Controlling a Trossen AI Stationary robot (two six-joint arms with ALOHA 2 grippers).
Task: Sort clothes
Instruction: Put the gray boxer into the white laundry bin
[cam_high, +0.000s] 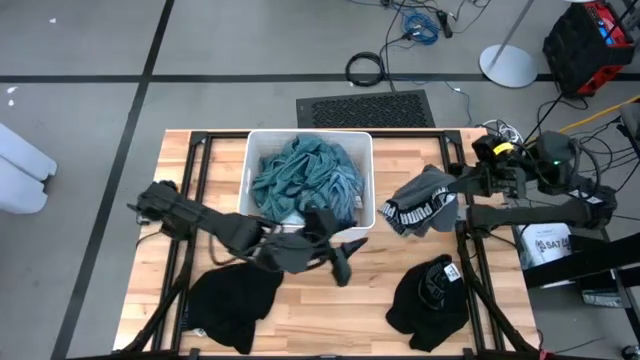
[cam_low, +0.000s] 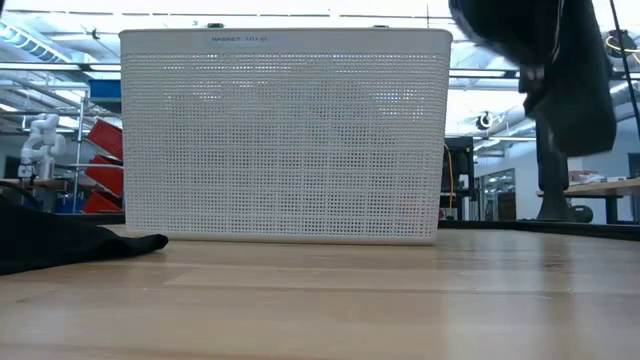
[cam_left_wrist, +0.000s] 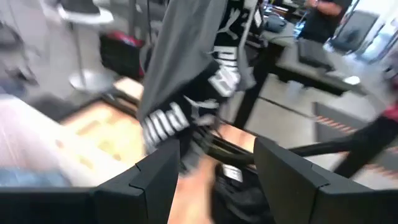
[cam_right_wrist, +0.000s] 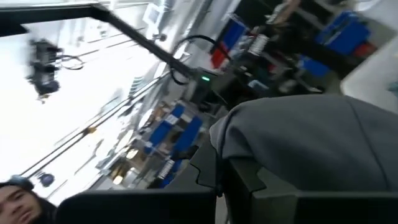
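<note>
Holding a grey garment (cam_high: 425, 200) up off the worktop (cam_high: 370, 290), your right tool (cam_high: 462, 184) pinches it; left tool (cam_high: 343, 262) is spread, empty.

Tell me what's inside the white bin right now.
The white bin holds a heap of teal and blue garments, piled about to the rim. Whatever lies beneath that top layer is covered; the low view shows only the bin's perforated wall.

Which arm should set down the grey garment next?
Right. The right gripper is shut on the grey garment, lifted beside the white bin. The left gripper, fingers open, holds nothing.
</note>
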